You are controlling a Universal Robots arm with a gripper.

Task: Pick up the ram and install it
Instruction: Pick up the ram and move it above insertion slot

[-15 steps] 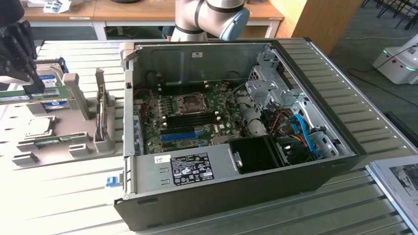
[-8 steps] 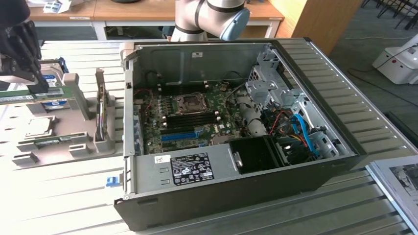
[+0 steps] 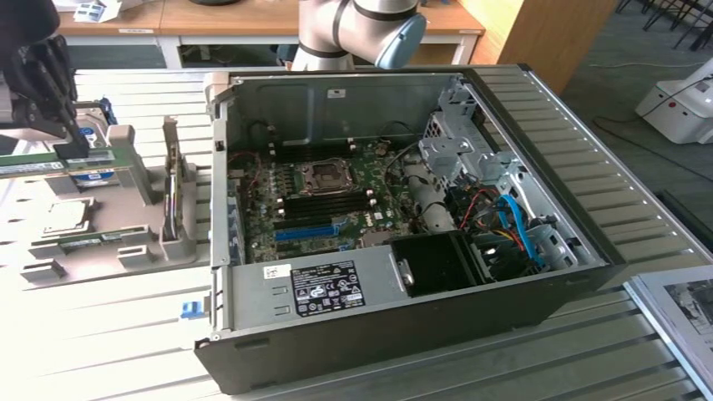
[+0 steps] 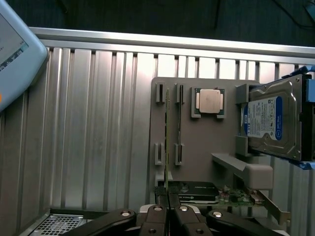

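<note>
The ram (image 4: 167, 147), a slim green stick seen edge-on in the wrist view, is pinched between my gripper's (image 4: 168, 206) fingers, which are shut on it. In the exterior view the gripper (image 3: 69, 150) hangs at the far left above the grey holder tray (image 3: 106, 251), and the ram (image 3: 32, 166) sticks out level from it, lifted off the tray. A second slim stick (image 4: 179, 125) stands in the tray's slots beside the held one. To the exterior view's right, the open computer case (image 3: 579, 251) shows its motherboard (image 3: 323, 205) with dark memory slots.
On the tray sit a processor (image 4: 210, 102), a hard drive (image 4: 273, 120) and an upright expansion card (image 3: 173, 200). The arm's base (image 3: 356, 33) stands behind the case. A blue slot (image 3: 306, 232) lies on the motherboard. A slatted metal table (image 4: 98, 128) surrounds everything.
</note>
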